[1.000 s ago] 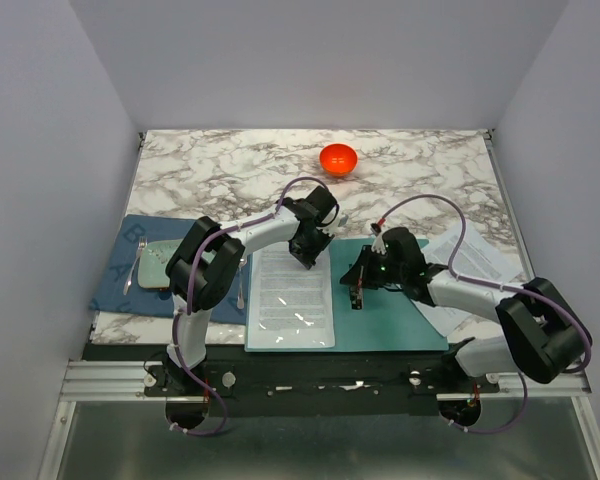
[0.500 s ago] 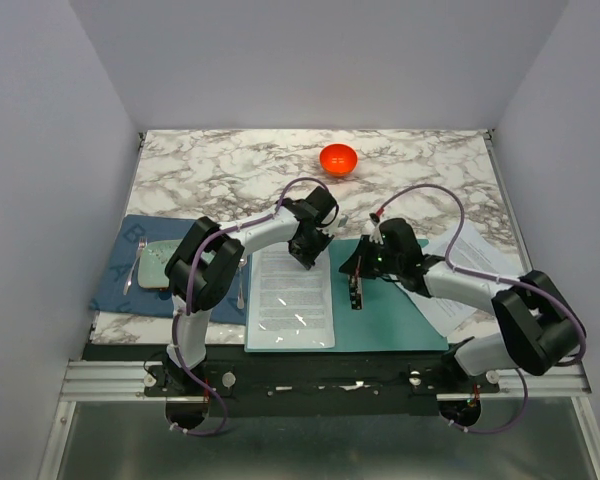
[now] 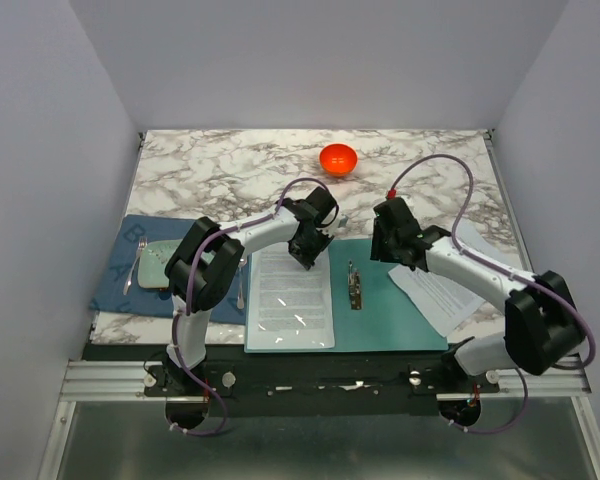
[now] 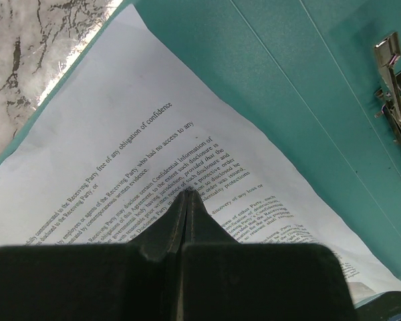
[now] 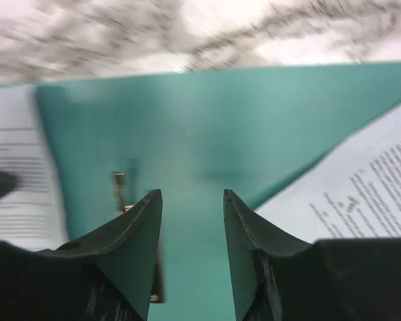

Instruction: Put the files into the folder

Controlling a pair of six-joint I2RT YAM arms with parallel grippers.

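two fingers of my left gripper are pressed together with nothing between them, their joined tip resting on the white sheet of dense black text that lies on the left half of the open thin teal-green folder, left of its small metal clip. further right, my right gripper hovers over the folder's bare right half with its fingers parted and empty, and more white printed sheets lie at the right, one corner overlapping the folder's right part on the grey-veined white marble table.
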